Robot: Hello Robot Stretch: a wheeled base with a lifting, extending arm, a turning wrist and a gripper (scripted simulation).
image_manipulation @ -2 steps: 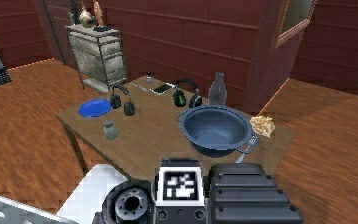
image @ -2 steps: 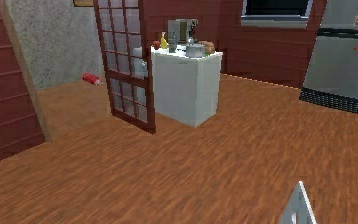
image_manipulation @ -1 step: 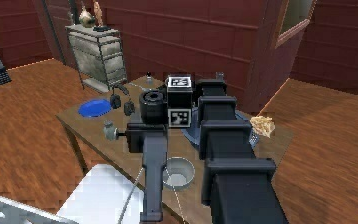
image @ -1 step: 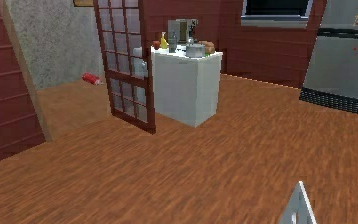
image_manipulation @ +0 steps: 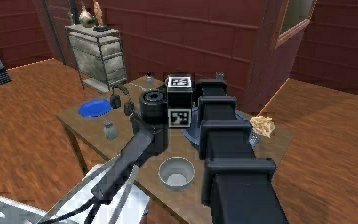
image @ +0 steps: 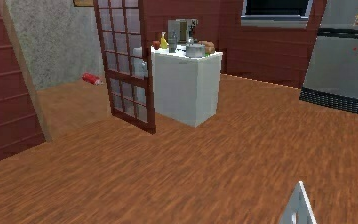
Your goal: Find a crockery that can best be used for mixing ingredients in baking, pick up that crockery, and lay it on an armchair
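Observation:
A grey bowl point(image_manipulation: 175, 172) stands on the wooden table point(image_manipulation: 87, 128), near its front edge and just left of the dark arm point(image_manipulation: 237, 165). My gripper point(image_manipulation: 112, 182) slants down and left from the two white marker squares point(image_manipulation: 180, 100), past the bowl's left side. Its far end lies over the table edge and a white thing, so I cannot tell whether it holds anything. Farther left on the table lie a blue plate point(image_manipulation: 92, 107) and a small grey cup point(image_manipulation: 109, 130).
A bluish dish point(image_manipulation: 252, 130) is partly hidden behind the arm, with a crumpled tan thing point(image_manipulation: 263, 124) beside it. A grey shelf unit point(image_manipulation: 97, 55) stands behind the table. Ahead are a white counter point(image: 187, 85), a glass-paned door point(image: 122, 60) and a grey fridge point(image: 342, 55).

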